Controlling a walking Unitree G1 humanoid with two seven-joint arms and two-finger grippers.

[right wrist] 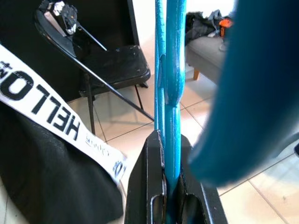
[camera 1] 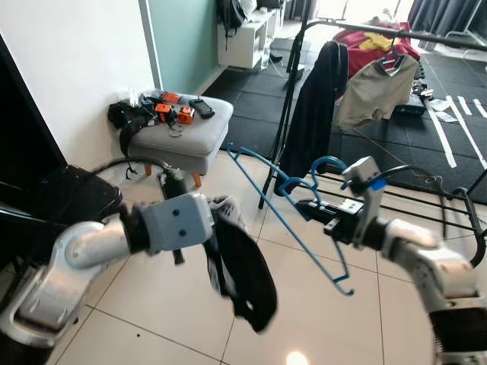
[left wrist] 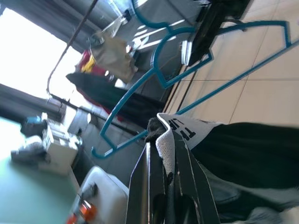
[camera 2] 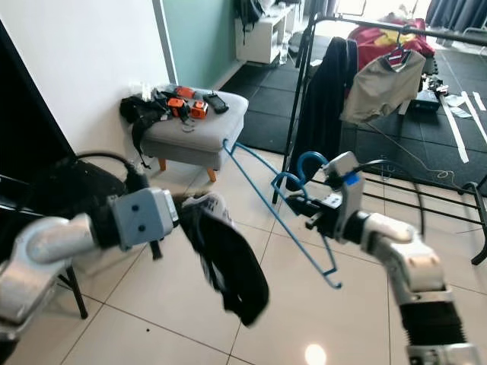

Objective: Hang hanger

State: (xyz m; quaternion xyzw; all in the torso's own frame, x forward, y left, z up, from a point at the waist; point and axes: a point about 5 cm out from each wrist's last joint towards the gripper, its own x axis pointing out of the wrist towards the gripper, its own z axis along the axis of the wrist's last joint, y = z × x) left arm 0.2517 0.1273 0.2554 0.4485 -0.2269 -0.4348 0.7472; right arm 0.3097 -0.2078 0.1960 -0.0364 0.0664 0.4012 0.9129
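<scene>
The hanger (camera 1: 285, 199) is thin blue wire, a wide triangle with a curled hook and small upturned tips, tilted so one shoulder points up toward the stool (camera 1: 185, 138) and the other down at the glossy tile floor (camera 1: 175, 304). The right claw (camera 1: 308, 207) clamps it near the neck; in the right wrist view the blue wire (right wrist: 168, 84) runs straight between the two flat black fingers (right wrist: 152, 182), pinched tight. The right arm is bent at the elbow, its silver forearm reaching inward across the body, wrist level.

The left claw (left wrist: 170, 186) is clenched on a garment (camera 1: 243, 266), soft black cloth with a white printed waistband, which droops limp below the claw. The left wrist view shows the white band (left wrist: 184, 133) squeezed between the fingers. The left arm stretches forward and inward, forearm roughly level, its claw just left of the hanger's lower bar, apart from it.

Beyond the right claw stands a black metal rack (camera 1: 365, 30) with a dark coat (camera 1: 316, 106) and a beige shirt (camera 1: 377, 91) hanging from it. Left of the left arm sits a black folding chair (camera 1: 68, 198).
</scene>
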